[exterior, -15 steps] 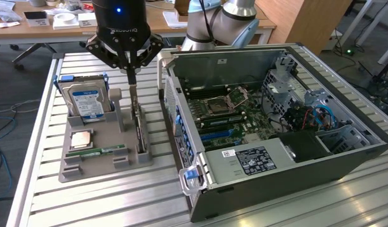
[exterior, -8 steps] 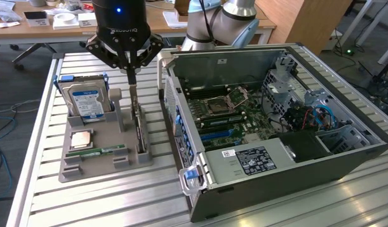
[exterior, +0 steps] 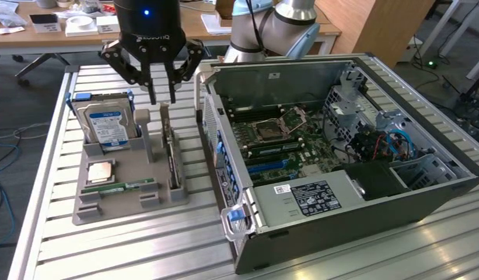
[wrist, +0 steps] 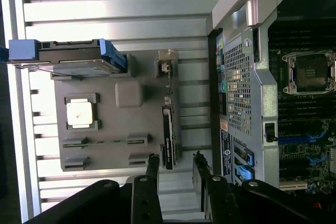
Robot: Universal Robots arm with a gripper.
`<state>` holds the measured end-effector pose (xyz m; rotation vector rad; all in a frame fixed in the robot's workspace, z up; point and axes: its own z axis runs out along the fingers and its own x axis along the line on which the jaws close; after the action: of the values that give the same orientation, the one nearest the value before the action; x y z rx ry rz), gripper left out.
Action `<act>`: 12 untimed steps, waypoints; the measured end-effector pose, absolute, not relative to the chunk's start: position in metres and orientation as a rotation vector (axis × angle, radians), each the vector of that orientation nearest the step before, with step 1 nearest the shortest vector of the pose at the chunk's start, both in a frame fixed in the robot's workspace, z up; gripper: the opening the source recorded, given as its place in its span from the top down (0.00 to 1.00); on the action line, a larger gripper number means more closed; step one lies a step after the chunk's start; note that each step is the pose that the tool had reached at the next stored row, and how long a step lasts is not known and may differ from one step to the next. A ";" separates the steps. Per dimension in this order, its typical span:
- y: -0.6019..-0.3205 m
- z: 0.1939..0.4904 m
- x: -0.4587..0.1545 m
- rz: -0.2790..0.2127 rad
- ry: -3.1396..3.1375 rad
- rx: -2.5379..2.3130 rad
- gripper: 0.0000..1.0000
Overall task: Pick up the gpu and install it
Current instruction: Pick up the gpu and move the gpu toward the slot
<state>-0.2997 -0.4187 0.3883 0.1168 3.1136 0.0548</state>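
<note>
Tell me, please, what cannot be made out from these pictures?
- gpu: both views show it edge-on, standing in the grey holder, so its faces are hidden.
- hard drive: the print on its label is too small to read in the exterior view.
- gripper: its upper part is cut off by the exterior view's top edge.
- computer case: the wrist view's edge cuts off much of its inside.

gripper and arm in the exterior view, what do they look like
The gripper is black: a round body with a small blue light and white ROBOTIQ lettering, then two jointed linkage jaws with round pivot pins. The arm behind it is silver-grey tubing with a light blue joint cap, and a black cable runs down along it.
</note>
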 end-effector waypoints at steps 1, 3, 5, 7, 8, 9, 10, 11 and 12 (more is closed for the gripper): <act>-0.419 0.388 -0.300 0.055 3.114 0.117 0.58; -0.419 0.388 -0.300 0.055 3.114 0.117 0.58; -0.419 0.388 -0.300 0.055 3.114 0.117 0.58; -0.419 0.388 -0.300 0.055 3.114 0.117 0.58; -0.419 0.388 -0.300 0.055 3.114 0.117 0.58; -0.419 0.388 -0.300 0.055 3.114 0.117 0.58; -0.419 0.388 -0.300 0.055 3.114 0.117 0.58; -0.419 0.388 -0.300 0.055 3.114 0.117 0.58; -0.419 0.388 -0.300 0.055 3.114 0.117 0.58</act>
<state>-0.2997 -0.4187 0.3883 0.1169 3.1136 0.0548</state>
